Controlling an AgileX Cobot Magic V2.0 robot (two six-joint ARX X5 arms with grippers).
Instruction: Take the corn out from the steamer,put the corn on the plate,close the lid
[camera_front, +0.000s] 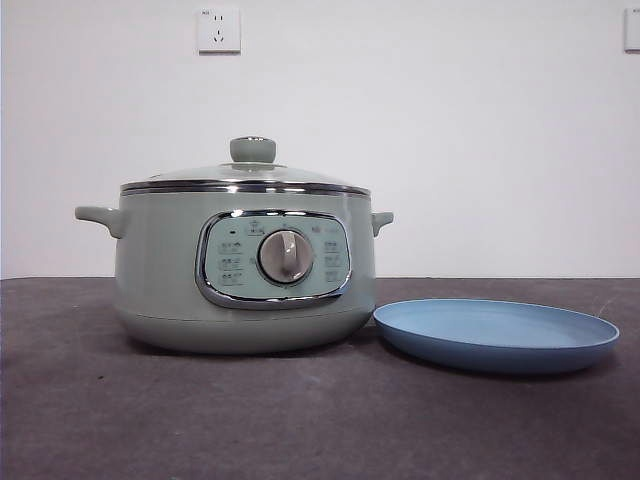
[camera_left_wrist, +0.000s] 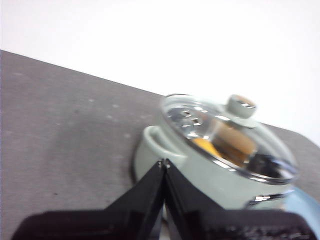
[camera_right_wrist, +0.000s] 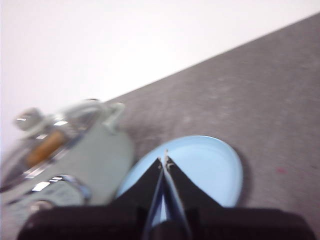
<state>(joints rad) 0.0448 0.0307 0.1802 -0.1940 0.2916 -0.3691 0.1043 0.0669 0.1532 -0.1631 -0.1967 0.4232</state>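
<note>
The sage-green steamer (camera_front: 240, 270) stands left of centre on the dark table with its glass lid (camera_front: 250, 172) resting on top. Through the lid in the left wrist view a yellow-orange corn (camera_left_wrist: 206, 146) shows inside the steamer (camera_left_wrist: 200, 170). A light-blue plate (camera_front: 497, 335) lies empty just right of the pot. My left gripper (camera_left_wrist: 164, 162) hangs shut above the table beside the pot's handle, holding nothing. My right gripper (camera_right_wrist: 164, 160) is shut over the plate (camera_right_wrist: 205, 167), also holding nothing. Neither arm shows in the front view.
A white wall with a socket (camera_front: 219, 30) stands behind the table. Dark grey table surface (camera_front: 300, 420) stretches in front of the pot and plate.
</note>
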